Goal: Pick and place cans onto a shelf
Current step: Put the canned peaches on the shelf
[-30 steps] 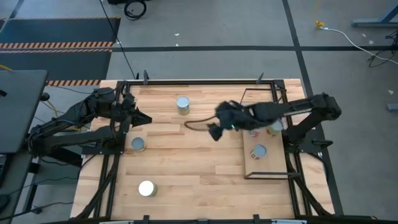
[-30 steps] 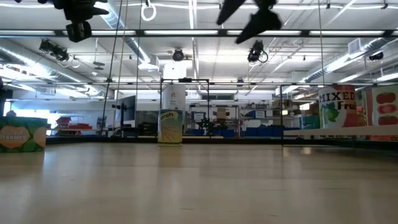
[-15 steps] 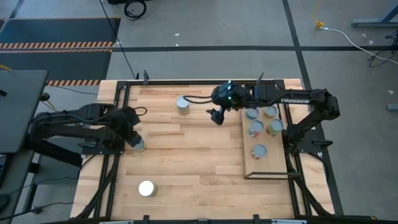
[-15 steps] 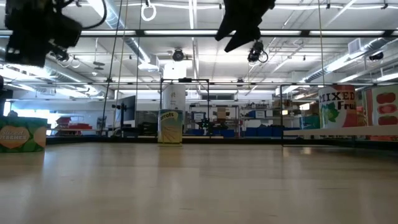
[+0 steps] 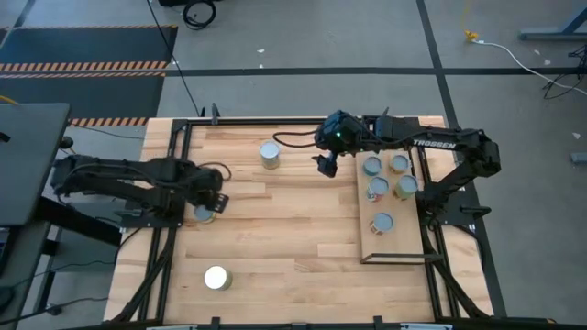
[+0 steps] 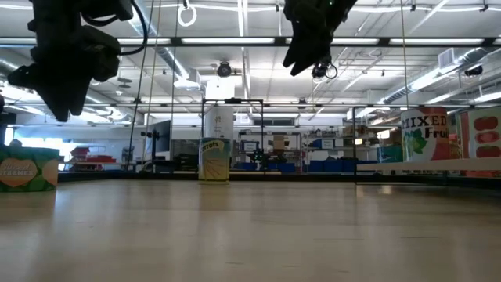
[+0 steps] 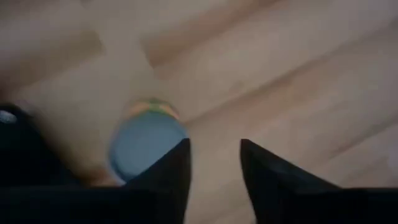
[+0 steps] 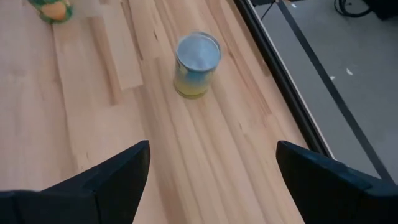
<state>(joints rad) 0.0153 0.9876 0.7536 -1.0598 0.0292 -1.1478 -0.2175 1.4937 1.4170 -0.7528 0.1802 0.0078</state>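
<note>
Left tool (image 7: 214, 168), fingers apart, hangs above a can (image 5: 204, 214) at the surface's nine o'clock, off-centre. Right tool (image 5: 328, 165), wide apart and empty, faces the twelve o'clock can (image 8: 198, 64). Risk: closing misaligned could topple the can away from the shelf (image 5: 404, 240).

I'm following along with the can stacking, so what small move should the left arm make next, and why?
Probably shift the left gripper sideways until the can lies between its fingers, then lower. In the left wrist view the fingers stand parted but the can's blue top sits off to one side of the gap, not inside it. The right gripper hangs open above the table facing another can.
</note>
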